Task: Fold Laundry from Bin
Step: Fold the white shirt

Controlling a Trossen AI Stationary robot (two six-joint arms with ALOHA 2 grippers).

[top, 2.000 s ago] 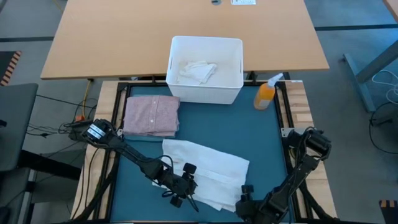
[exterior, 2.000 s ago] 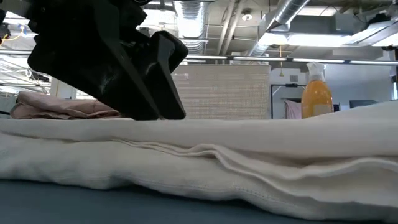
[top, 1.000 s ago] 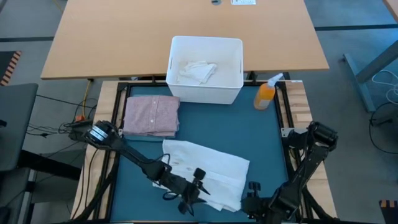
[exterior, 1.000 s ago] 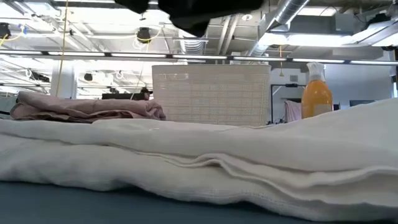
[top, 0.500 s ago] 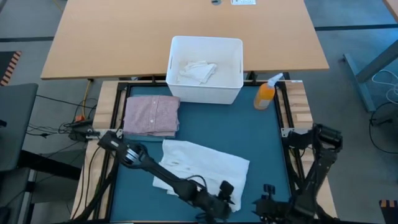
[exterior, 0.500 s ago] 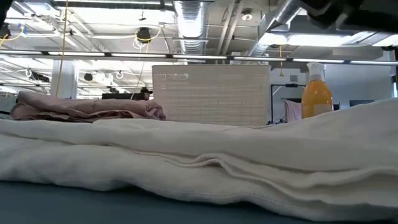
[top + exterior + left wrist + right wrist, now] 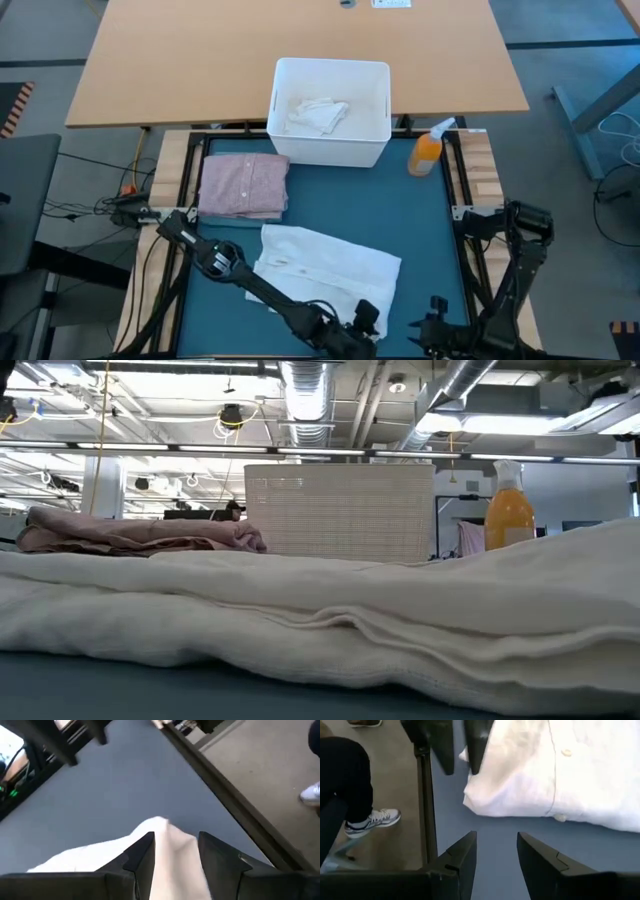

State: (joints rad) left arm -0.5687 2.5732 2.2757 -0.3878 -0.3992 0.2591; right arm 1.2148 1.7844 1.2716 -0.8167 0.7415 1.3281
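high view, left hand (image 7: 367, 322) at white shirt (image 7: 330, 270) corner

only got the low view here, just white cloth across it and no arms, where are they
Observer: Both are at the robot's edge of the table. The left gripper has its jaws open astride the corner of the white shirt nearest the right arm.
Operator: and the right one
Observer: The right gripper is over bare mat just beside that corner, jaws open, holding nothing.
Operator: anything left in the bin
Observer: Yes, a crumpled white cloth lies in the bin.
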